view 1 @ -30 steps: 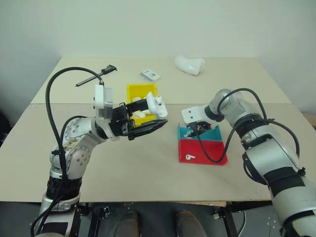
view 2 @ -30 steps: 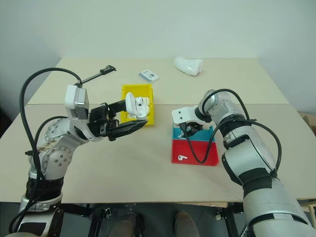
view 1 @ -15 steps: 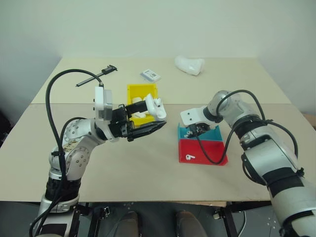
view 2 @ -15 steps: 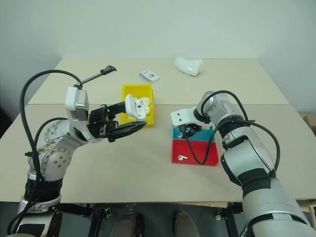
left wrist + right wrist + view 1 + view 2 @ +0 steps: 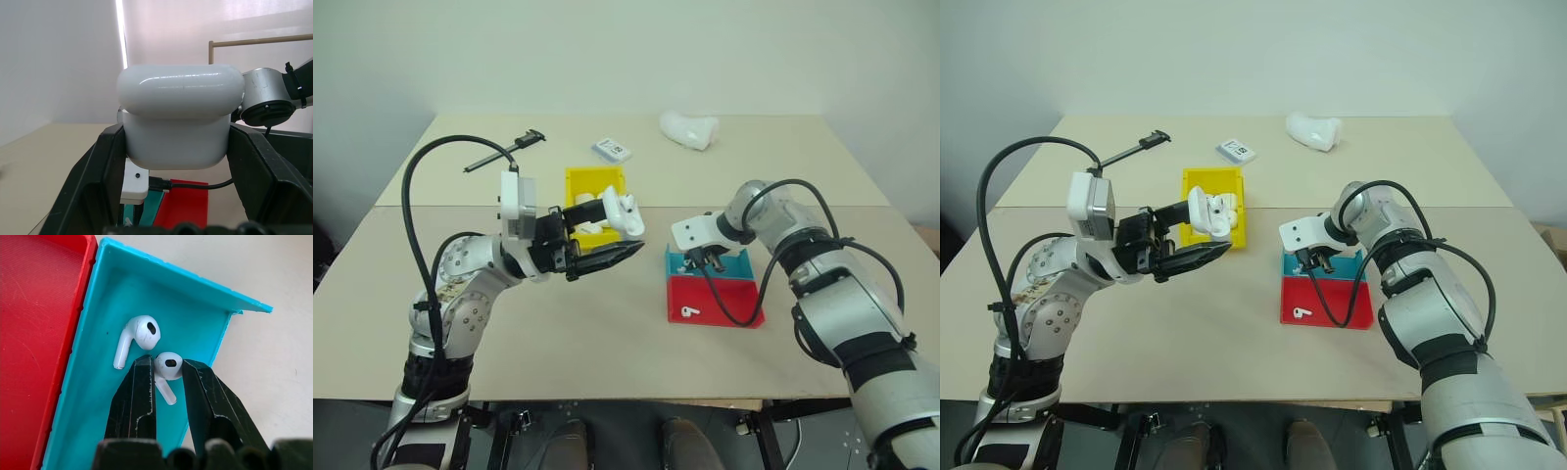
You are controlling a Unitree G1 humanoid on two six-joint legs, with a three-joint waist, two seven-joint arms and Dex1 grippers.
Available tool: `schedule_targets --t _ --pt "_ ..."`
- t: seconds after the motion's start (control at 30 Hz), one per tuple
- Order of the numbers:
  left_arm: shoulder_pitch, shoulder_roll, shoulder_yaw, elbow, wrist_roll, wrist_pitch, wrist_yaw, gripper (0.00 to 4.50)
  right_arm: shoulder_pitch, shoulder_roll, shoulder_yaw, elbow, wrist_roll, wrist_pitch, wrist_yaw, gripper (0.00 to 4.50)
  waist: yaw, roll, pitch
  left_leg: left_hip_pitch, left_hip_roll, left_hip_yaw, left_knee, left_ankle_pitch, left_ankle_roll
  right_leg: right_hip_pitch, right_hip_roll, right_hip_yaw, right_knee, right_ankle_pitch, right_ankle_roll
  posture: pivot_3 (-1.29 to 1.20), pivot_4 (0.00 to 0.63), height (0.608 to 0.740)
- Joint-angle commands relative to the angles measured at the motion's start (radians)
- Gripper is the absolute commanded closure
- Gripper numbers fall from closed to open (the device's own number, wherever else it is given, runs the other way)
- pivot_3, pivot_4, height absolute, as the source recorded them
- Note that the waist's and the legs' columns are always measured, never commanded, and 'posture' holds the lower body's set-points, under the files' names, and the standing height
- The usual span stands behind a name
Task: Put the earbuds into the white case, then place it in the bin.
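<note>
R gripper [image 5: 164, 369] in the blue tray [image 5: 122, 289] has just pinched onto an earbud [image 5: 167, 366]. L gripper [image 5: 176, 147] clamps the white case [image 5: 178, 117], waiting; lift next, prob.

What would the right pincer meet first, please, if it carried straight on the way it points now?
Probably the floor of the blue tray: the right pincer points down into it, its fingers already closed around an earbud. A second earbud lies just beside that line.
</note>
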Motion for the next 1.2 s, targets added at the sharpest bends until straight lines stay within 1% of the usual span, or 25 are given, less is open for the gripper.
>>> schedule_targets --t 0.03,0.13,0.2,0.3,0.33,0.43,0.5,0.57,0.63,0.7,0.73,0.8,0.87,0.93,1.0,1.07,1.2 --pt "-0.006 0.008 0.017 -0.034 -0.015 -0.011 -0.001 1.72 0.025 -0.007 -0.021 -0.007 0.011 0.021 0.024 3.89 0.000 0.000 0.000 0.000 0.000 0.000 0.000 0.000 0.000 0.000 0.000 0.000 0.000 0.000 0.000 0.00 0.150 0.740" --pt "-0.010 0.007 0.014 -0.032 -0.020 -0.008 -0.006 1.72 0.017 -0.012 -0.082 -0.020 0.066 0.091 0.029 3.89 0.000 0.000 0.000 0.000 0.000 0.000 0.000 0.000 0.000 0.000 0.000 0.000 0.000 0.000 0.000 0.00 0.150 0.740" --pt "-0.019 0.003 0.010 -0.025 -0.022 -0.007 -0.010 1.72 0.015 -0.040 -0.146 -0.065 0.120 0.155 0.040 3.89 0.001 0.000 0.000 0.000 0.000 0.000 0.000 0.000 0.000 0.000 0.000 0.000 0.000 0.000 0.000 0.00 0.150 0.740" --pt "-0.037 -0.010 -0.001 -0.007 -0.023 -0.010 -0.019 1.72 0.058 -0.110 -0.266 -0.234 0.219 0.298 0.033 3.89 0.006 0.001 0.001 -0.002 0.000 0.000 0.000 0.000 0.000 -0.001 0.000 0.000 0.000 0.000 0.000 0.00 0.150 0.740" --pt "-0.043 -0.016 -0.006 0.000 -0.022 -0.013 -0.024 1.72 0.090 -0.127 -0.326 -0.331 0.275 0.391 0.025 3.89 0.009 0.001 0.001 -0.002 0.000 -0.001 0.000 0.000 0.000 -0.001 0.000 0.000 0.000 0.000 0.000 0.00 0.150 0.740" --pt "-0.059 -0.041 -0.023 0.016 -0.018 -0.020 -0.032 1.72 0.214 -0.152 -0.520 -0.694 0.489 0.744 0.001 3.89 0.012 0.001 0.001 -0.003 0.000 -0.002 0.000 0.000 0.000 -0.002 0.000 -0.001 -0.001 0.000 0.000 0.00 0.150 0.740" --pt "-0.071 -0.057 -0.033 0.029 -0.015 -0.022 -0.039 1.72 0.303 -0.152 -0.662 -0.944 0.679 0.981 -0.023 3.89 0.012 0.001 0.001 -0.003 0.000 -0.003 0.000 0.000 0.000 -0.001 0.000 -0.001 -0.001 0.000 0.000 0.00 0.150 0.740" --pt "-0.090 -0.076 -0.047 0.049 -0.012 -0.026 -0.049 1.72 0.382 -0.128 -0.825 -1.169 0.892 1.226 -0.093 3.89 0.013 0.001 0.001 -0.003 0.000 -0.004 0.000 0.000 0.000 -0.001 0.000 -0.001 -0.001 0.000 0.000 0.00 0.150 0.740" --pt "-0.102 -0.087 -0.057 0.066 -0.010 -0.031 -0.063 1.72 0.440 -0.097 -0.943 -1.341 1.059 1.402 -0.183 3.89 0.011 0.001 0.001 -0.003 0.000 -0.005 0.000 0.000 0.000 -0.001 0.000 -0.001 0.000 0.000 0.000 0.00 0.150 0.740" --pt "-0.115 -0.098 -0.069 0.082 -0.006 -0.035 -0.082 1.72 0.467 -0.046 -1.064 -1.467 1.240 1.552 -0.294 3.89 0.008 0.001 0.001 -0.002 0.000 -0.006 0.000 0.000 0.000 0.000 0.000 0.000 0.000 0.000 0.000 0.00 0.150 0.740" --pt "-0.123 -0.105 -0.076 0.091 -0.005 -0.036 -0.091 1.72 0.473 -0.019 -1.118 -1.516 1.330 1.607 -0.357 3.89 0.006 0.001 0.001 -0.002 0.000 -0.007 0.000 0.000 0.000 0.000 0.000 -0.001 0.000 0.000 0.000 0.00 0.150 0.740" --pt "-0.141 -0.123 -0.093 0.108 0.002 -0.039 -0.103 1.72 0.484 0.019 -1.186 -1.589 1.497 1.671 -0.487 3.89 0.006 0.001 0.001 -0.001 0.000 -0.007 -0.001 0.000 0.000 0.000 0.000 0.000 0.000 0.000 0.000 0.00 0.150 0.740" --pt "-0.156 -0.138 -0.107 0.120 0.009 -0.042 -0.112 1.72 0.500 0.033 -1.204 -1.625 1.640 1.684 -0.614 3.89 0.006 0.001 0.001 -0.001 0.000 -0.007 -0.001 0.000 0.000 0.000 0.000 -0.001 0.000 0.000 0.000 0.00 0.150 0.740" --pt "-0.189 -0.170 -0.128 0.146 0.011 -0.044 -0.123 1.72 0.535 0.028 -1.159 -1.687 1.744 1.666 -0.747 3.89 0.006 0.001 0.001 -0.002 -0.001 -0.007 -0.001 0.000 0.001 0.000 0.000 -0.001 -0.001 0.000 0.000 0.00 0.150 0.740" --pt "-0.209 -0.188 -0.137 0.163 0.011 -0.044 -0.135 1.72 0.563 0.019 -1.118 -1.704 1.848 1.619 -0.867 3.89 0.006 0.001 0.001 -0.003 -0.001 -0.008 -0.001 -0.001 0.001 0.000 0.000 -0.001 -0.001 0.000 0.000 0.00 0.150 0.740" --pt "-0.215 -0.191 -0.138 0.173 0.015 -0.047 -0.145 1.72 0.595 -0.005 -1.079 -1.725 1.916 1.576 -0.938 3.89 0.003 0.001 0.001 -0.003 -0.001 -0.008 -0.001 -0.001 0.001 0.000 0.000 -0.001 -0.001 0.000 0.000 0.00 0.150 0.740" --pt "-0.217 -0.190 -0.134 0.184 0.017 -0.048 -0.163 1.72 0.652 -0.077 -0.997 -1.757 1.971 1.507 -1.026 3.89 0.002 0.001 0.001 -0.003 -0.001 -0.009 -0.001 -0.001 0.001 0.000 0.000 -0.001 -0.002 0.000 0.001 0.00 0.150 0.740"
